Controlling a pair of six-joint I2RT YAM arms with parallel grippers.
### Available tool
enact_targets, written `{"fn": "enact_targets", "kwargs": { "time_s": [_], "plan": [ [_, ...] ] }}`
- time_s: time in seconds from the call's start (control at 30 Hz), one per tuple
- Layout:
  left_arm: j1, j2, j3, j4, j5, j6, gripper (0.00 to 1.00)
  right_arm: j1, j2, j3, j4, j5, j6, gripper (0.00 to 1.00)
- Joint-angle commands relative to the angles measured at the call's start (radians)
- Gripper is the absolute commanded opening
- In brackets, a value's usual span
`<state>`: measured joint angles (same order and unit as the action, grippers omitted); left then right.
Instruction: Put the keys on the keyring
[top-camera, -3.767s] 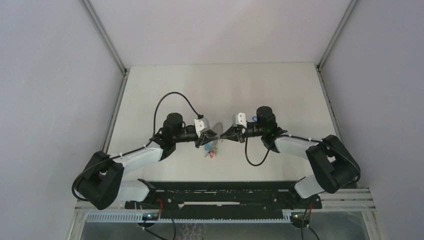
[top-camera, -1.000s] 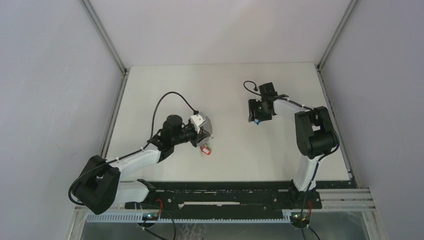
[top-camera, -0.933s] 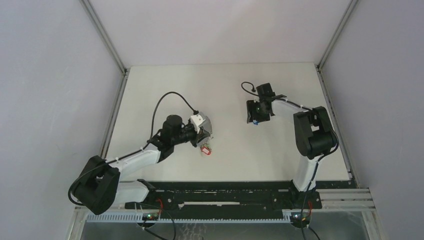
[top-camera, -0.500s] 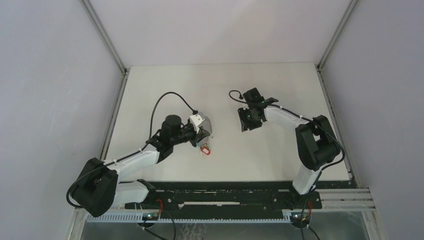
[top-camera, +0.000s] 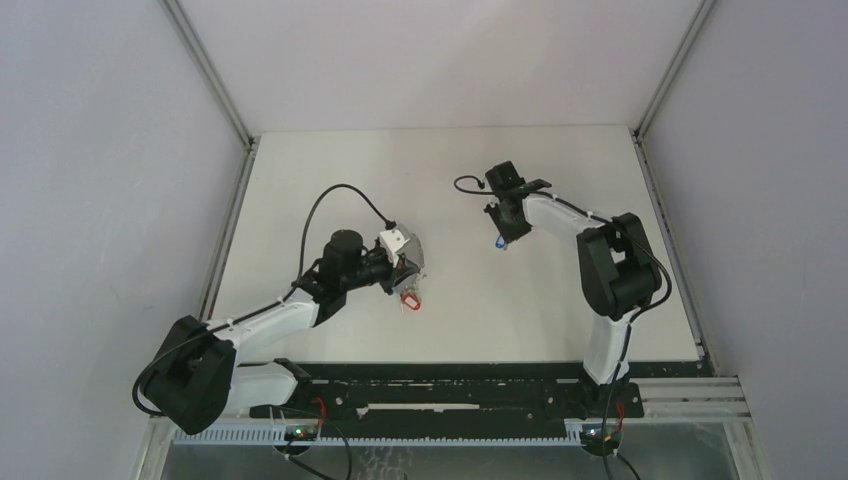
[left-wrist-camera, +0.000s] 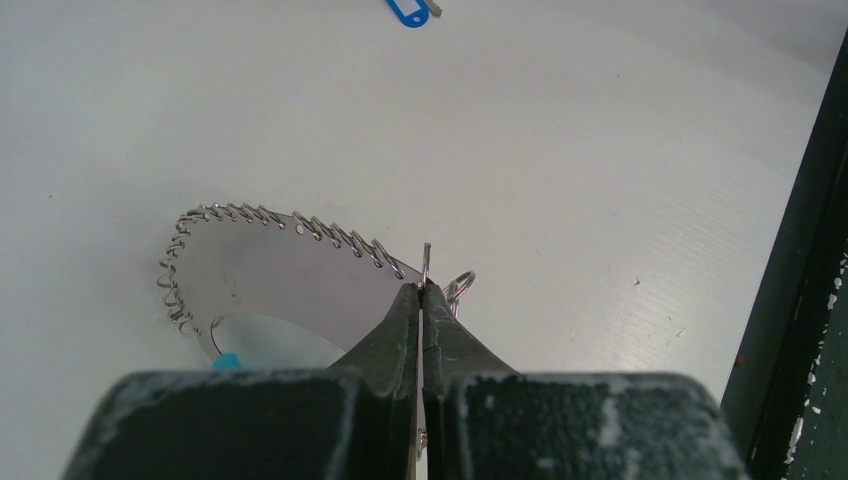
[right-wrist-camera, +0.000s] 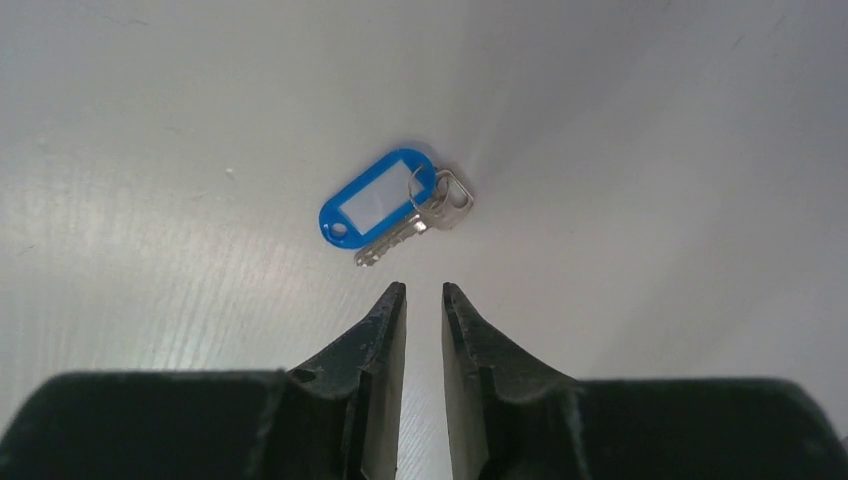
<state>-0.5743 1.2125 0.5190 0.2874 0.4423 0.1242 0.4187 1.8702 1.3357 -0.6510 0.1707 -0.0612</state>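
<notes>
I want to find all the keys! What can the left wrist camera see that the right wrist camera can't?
Only the left wrist view: the keyring, a flat grey plate edged with small wire hooks, one of them pinched between the shut left fingers.
Only the right wrist view: the right fingers, a little apart and holding nothing.
Both: the blue-tagged key lying on the white table. It is close up just past the fingertips in the right wrist view, and only a small bit of it shows at the top edge of the left wrist view.

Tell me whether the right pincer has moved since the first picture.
Yes. The right pincer has shifted toward the table's far edge and to the right, ending just short of the keys.
</notes>
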Motion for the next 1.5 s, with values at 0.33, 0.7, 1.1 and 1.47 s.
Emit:
{"fn": "enact_targets", "kwargs": {
  "time_s": [0.33, 0.7, 1.1, 1.47],
  "plan": [
    [0.005, -0.010, 0.036, 0.023, 0.026, 0.019, 0.00, -0.036, 0.093, 0.083, 0.077, -0.087, -0.195, 0.20],
    [0.005, -0.011, 0.038, 0.022, 0.035, 0.020, 0.00, -0.052, 0.136, 0.120, 0.075, -0.122, -0.213, 0.22],
    [0.005, -0.011, 0.038, 0.021, 0.040, 0.021, 0.00, -0.077, 0.139, 0.126, 0.039, -0.148, -0.188, 0.10],
    [0.004, -0.014, 0.038, 0.021, 0.048, 0.020, 0.00, -0.079, 0.010, 0.101, -0.012, -0.256, -0.058, 0.00]
  ]
}}
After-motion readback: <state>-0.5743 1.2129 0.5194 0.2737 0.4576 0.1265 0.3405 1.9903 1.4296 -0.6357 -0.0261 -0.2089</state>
